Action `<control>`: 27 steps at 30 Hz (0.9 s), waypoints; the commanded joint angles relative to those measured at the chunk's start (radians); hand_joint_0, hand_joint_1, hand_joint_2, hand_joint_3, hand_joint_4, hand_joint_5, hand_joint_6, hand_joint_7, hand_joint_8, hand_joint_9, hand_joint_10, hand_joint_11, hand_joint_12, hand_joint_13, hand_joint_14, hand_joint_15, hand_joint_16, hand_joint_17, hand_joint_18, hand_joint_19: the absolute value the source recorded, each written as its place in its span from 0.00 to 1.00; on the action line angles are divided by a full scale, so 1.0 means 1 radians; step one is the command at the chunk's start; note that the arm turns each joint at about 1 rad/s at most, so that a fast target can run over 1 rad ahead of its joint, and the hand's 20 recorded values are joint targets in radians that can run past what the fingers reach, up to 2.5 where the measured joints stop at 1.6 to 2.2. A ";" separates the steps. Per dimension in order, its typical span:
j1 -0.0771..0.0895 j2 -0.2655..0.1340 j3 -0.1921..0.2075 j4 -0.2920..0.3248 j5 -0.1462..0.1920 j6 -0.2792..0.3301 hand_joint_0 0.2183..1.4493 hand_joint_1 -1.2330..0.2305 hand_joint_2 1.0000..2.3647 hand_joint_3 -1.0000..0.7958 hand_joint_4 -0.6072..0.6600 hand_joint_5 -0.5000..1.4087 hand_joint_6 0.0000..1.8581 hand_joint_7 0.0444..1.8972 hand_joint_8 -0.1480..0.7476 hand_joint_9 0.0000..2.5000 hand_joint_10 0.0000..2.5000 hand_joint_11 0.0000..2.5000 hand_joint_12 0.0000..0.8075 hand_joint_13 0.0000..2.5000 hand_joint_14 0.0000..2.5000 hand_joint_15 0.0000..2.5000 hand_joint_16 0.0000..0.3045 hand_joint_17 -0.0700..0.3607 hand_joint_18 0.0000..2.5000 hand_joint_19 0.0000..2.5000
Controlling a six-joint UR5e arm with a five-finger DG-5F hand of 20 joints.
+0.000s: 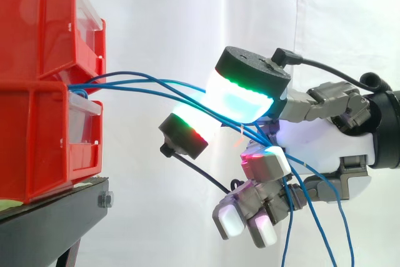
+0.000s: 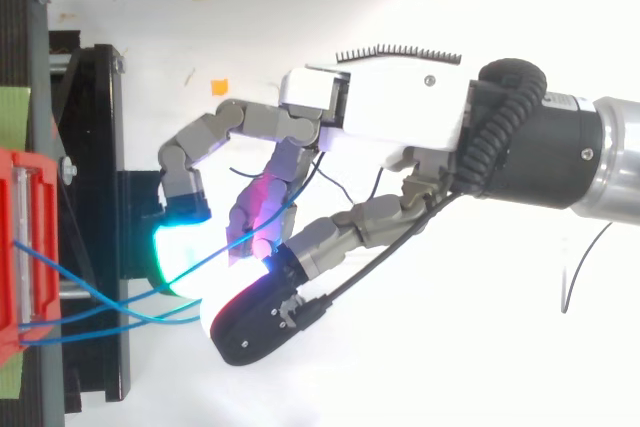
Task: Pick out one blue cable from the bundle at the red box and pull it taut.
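Two red bins (image 1: 37, 79), black stand (image 1: 53, 214), white curtain (image 1: 175, 17); hand (image 2: 400, 112) grips cables (image 1: 147, 84).

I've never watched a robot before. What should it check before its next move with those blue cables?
1. Do the blue cables lead out of the red bins? Ok, they come out between the two bins.
2. Does the hand have a hold? Ok, its fingers are curled round the cables.
3. Is one cable singled out? Not ok, several run through the hand.
4. Is the cable taut? Not ok, the cables curve slackly from bins to hand.
5. Are the bins seated on the black stand? Ok.
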 commanded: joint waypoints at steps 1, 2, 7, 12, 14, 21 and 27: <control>-0.003 0.000 0.000 0.000 -0.002 0.000 0.30 0.25 0.00 0.28 0.39 0.24 0.45 0.60 0.45 0.56 0.01 0.28 0.49 0.40 0.01 0.21 0.17 0.44 0.37 0.31; -0.003 0.000 -0.001 0.000 -0.002 0.000 0.33 0.23 0.00 0.28 0.40 0.24 0.46 0.61 0.45 0.56 0.01 0.28 0.49 0.40 0.01 0.21 0.17 0.43 0.37 0.31; -0.004 0.000 0.000 0.000 -0.003 0.002 0.42 0.18 0.00 0.28 0.36 0.23 0.48 0.62 0.47 0.55 0.01 0.29 0.49 0.40 0.01 0.21 0.17 0.44 0.37 0.30; -0.006 0.000 0.000 0.000 -0.002 0.000 0.47 0.17 0.00 0.28 0.30 0.22 0.50 0.65 0.45 0.55 0.01 0.34 0.48 0.40 0.01 0.22 0.17 0.43 0.36 0.30; -0.006 0.001 -0.001 0.000 0.001 0.000 0.48 0.18 0.00 0.28 0.28 0.21 0.50 0.65 0.44 0.54 0.01 0.34 0.48 0.40 0.01 0.23 0.17 0.43 0.36 0.30; -0.006 0.000 -0.001 0.000 0.001 0.000 0.28 0.24 0.00 0.28 0.45 0.20 0.48 0.51 0.46 0.54 0.01 0.34 0.50 0.39 0.01 0.23 0.19 0.46 0.35 0.32; -0.006 0.001 0.000 0.000 0.001 0.004 0.21 0.29 0.00 0.28 0.45 0.22 0.46 0.50 0.48 0.55 0.01 0.31 0.53 0.40 0.01 0.22 0.20 0.48 0.36 0.31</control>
